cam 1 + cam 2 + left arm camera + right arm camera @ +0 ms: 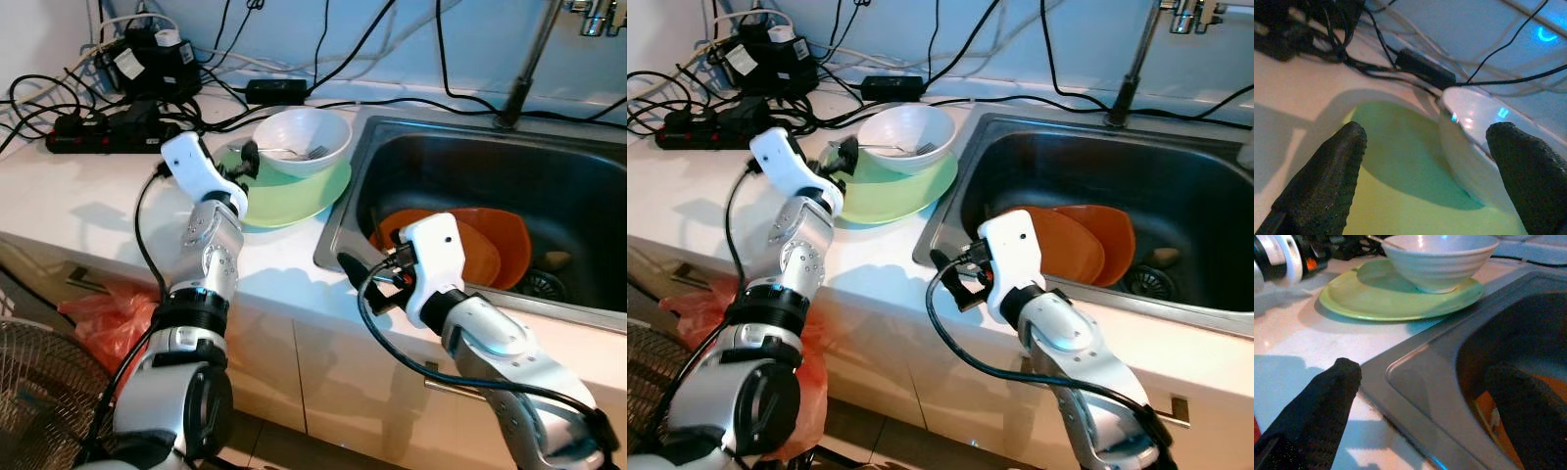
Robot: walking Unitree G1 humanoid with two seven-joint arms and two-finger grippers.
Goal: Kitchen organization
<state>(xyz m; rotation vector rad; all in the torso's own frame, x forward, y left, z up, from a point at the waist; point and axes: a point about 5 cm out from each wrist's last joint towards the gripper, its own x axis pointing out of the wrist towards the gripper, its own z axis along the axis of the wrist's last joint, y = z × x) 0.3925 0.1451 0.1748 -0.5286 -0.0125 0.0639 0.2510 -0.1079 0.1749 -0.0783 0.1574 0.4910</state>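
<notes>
— Where is the left gripper (1425, 161)?

— Over the left edge of the green plate (294, 196) on the white counter (88, 186), its two fingers spread wide with nothing between them. One fingertip (1327, 171) hangs over the plate's rim, the other close by the wall of the white bowl (304, 137) that sits on the plate. Whether either tip touches, I cannot tell.

— And the right gripper (1420, 411)?

— Also wide open and empty, at the near left corner of the steel sink (392, 147). One finger (1317, 406) is above the counter, the other over the basin, straddling the rim.

— What's in the bowl?

— A metal fork (299, 152) leans inside.

— In the sink?

— Orange plates (490, 245) overlapping on the bottom, partly hidden behind the right wrist. How many, I can't say. The faucet (529, 59) is cut off at the top edge.

— Behind the plate?

— A tangle of black cables (294, 59) and a power strip (98, 132) against the wall.
</notes>
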